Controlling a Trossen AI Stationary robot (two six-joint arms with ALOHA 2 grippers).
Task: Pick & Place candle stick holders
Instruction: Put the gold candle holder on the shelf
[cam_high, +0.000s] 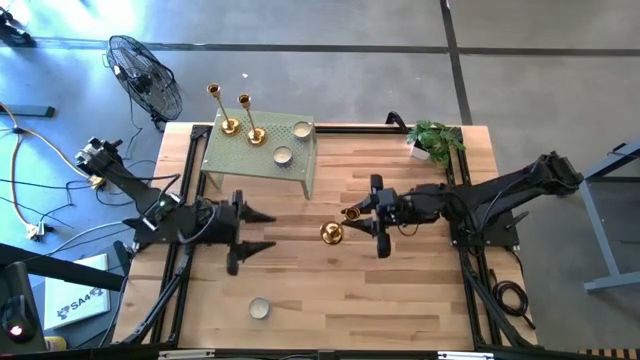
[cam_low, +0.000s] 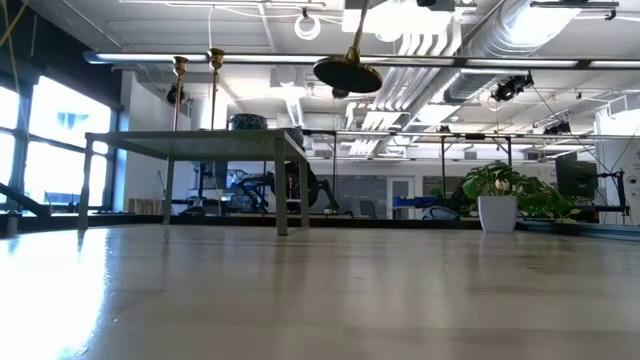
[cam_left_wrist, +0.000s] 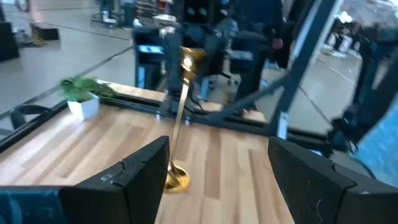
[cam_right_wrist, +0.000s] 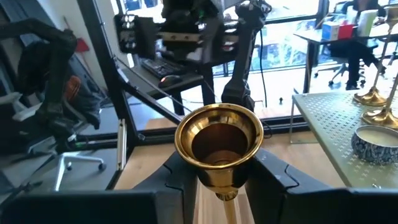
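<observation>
Pinching the thin stem of a shiny gold-brass candlestick with a round domed base (cam_high: 333, 230), my right gripper (cam_high: 377, 218) holds it tilted above the middle of the pale wooden plank table (cam_high: 420, 300). From my right wrist its flared cup (cam_right_wrist: 219, 140) fills the space between my two dark fingers, which press on the stem just below it. At table height the base (cam_low: 347, 73) hangs in the air, clear of the wood, though from that angle I cannot quite tell how steeply the stem leans.

My left gripper (cam_high: 252, 228) is high over the table's left half, fingers spread and holding nothing, pointing toward the lifted piece.

Two taller gold-brass candlesticks (cam_high: 222, 108) (cam_high: 250, 118) stand upright, close together, on the far left corner of a pale green perforated metal stand (cam_high: 240, 155). Two small round candle tins (cam_high: 283, 155) (cam_high: 302, 128) sit on that stand too, and a third tin (cam_high: 259, 308) rests on the table near its front edge. A small potted green plant (cam_high: 433, 140) stands at the far right corner.
</observation>
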